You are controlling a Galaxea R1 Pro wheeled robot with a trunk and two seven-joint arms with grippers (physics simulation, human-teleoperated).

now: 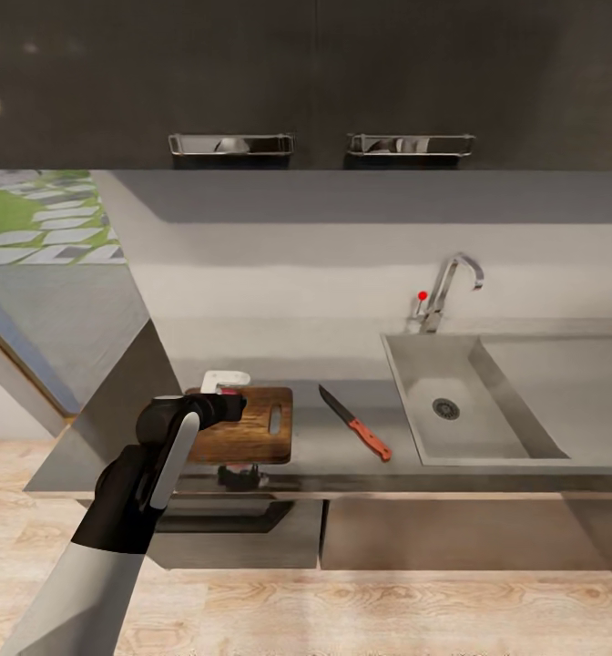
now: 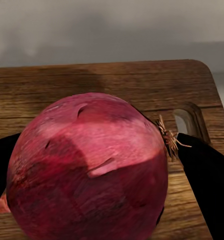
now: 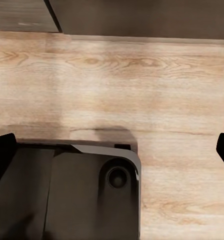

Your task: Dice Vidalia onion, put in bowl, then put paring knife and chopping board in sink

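- The left arm (image 1: 128, 510) had a white forearm, a black sleeve-like middle and a rounded black wrist with a white strip.
- Both grippers' fingers (image 2: 209, 185) were plain black.
- The base (image 3: 87, 195) was dark grey, with a rounded corner and a round recessed socket.

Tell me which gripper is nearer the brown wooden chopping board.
Left. The left gripper hangs over the rectangular brown wooden chopping board, jaws clamped on the round dark-red onion. The right gripper points down at the pale wood floor, jaws spread, away from the board.
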